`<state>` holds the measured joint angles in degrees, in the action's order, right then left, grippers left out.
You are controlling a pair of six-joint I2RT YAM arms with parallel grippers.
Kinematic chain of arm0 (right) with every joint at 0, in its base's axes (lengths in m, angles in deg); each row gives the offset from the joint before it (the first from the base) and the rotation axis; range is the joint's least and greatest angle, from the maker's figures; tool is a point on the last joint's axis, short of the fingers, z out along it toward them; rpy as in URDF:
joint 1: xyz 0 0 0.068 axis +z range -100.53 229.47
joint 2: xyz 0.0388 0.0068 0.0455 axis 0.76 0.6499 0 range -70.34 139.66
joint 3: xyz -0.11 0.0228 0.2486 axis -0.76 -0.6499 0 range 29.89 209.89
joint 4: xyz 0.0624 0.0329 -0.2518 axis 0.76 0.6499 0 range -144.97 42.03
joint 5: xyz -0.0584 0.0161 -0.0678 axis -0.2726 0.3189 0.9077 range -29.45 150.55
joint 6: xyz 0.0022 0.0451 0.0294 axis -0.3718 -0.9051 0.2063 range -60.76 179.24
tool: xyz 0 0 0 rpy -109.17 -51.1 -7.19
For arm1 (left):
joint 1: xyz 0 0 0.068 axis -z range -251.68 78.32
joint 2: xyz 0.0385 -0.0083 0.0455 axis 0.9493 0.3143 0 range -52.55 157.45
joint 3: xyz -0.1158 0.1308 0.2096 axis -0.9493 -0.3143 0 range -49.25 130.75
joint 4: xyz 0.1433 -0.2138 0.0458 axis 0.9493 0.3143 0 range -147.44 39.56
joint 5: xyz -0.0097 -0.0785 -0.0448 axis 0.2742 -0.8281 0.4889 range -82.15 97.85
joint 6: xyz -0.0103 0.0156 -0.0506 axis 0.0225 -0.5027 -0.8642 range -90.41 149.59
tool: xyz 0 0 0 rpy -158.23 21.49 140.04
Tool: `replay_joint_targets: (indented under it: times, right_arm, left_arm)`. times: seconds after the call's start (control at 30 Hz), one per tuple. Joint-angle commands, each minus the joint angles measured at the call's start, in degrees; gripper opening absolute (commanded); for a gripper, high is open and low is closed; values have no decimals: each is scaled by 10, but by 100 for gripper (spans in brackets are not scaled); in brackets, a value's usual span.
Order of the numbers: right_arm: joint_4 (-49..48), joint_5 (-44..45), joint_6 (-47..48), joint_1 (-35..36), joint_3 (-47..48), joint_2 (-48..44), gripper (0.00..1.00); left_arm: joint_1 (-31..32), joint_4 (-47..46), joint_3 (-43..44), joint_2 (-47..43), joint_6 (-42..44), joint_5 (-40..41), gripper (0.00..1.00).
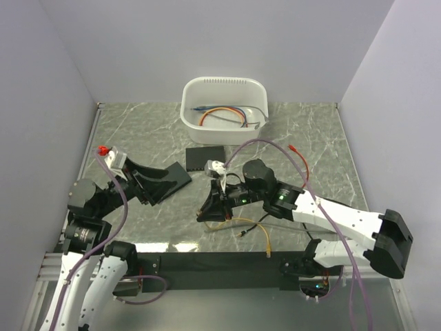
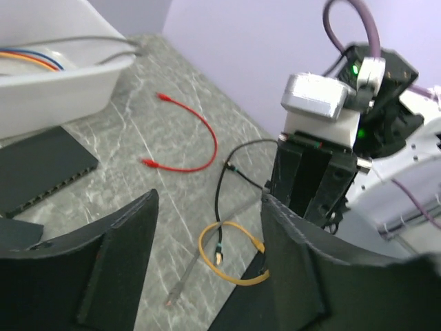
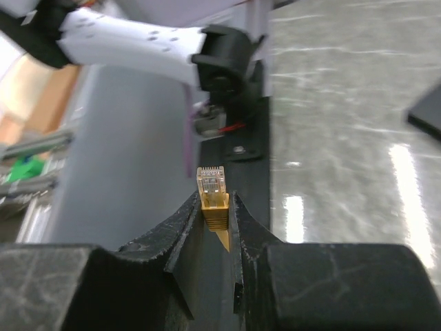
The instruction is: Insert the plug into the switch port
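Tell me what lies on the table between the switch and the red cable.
Bare marble table, shown in the left wrist view between the switch and the red cable. In the top view the right arm hangs over that stretch.

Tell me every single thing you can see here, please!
tub: one, white, far middle of the table
tub wires: several, orange, blue and grey, inside the tub
switch: one, black, flat, just in front of the tub
red wire: one, red, right of the switch
yellow wire: one, yellow, looped at the near middle
black wire: one, black, crossing the yellow loop
plug: one, yellow with a clear tip, pinched in the right gripper
table: one, grey-green marble
left gripper: one, black, open, holding nothing
right gripper: one, black, shut on the plug
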<state>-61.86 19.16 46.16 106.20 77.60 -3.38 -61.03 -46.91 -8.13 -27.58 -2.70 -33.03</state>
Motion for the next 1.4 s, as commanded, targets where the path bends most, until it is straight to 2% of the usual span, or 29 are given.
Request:
replay_joint_targets:
  times: [0.0,0.07,0.17,0.3,0.67,0.9,1.07,1.3,1.37]
  right_arm:
    - [-43,-103,-16,-2,54,23,1]
    - [-36,-141,-13,-7,85,46,1]
    - [-29,-173,-11,-16,119,74,0]
    - [-29,-194,-15,-30,146,101,0]
    - [-34,-225,-31,-38,214,171,0]
    - [-45,-226,-43,-41,237,191,0]
    - [-96,-232,-89,-56,232,199,0]
    - [-139,-235,-122,-75,232,217,0]
    - [-139,-235,-124,-77,234,223,0]
  left_arm:
    - [1,-23,-5,-2,12,-60,65]
    - [2,-21,2,3,24,-89,64]
    - [13,-21,-2,10,31,-86,64]
    - [14,-25,-3,17,29,-98,60]
    - [16,-37,-10,19,23,-114,62]
    - [20,-29,-8,30,29,-105,52]
    - [21,-31,-7,27,29,-107,47]
    - [22,-25,-6,26,32,-97,50]
    - [21,-24,-5,25,32,-92,55]
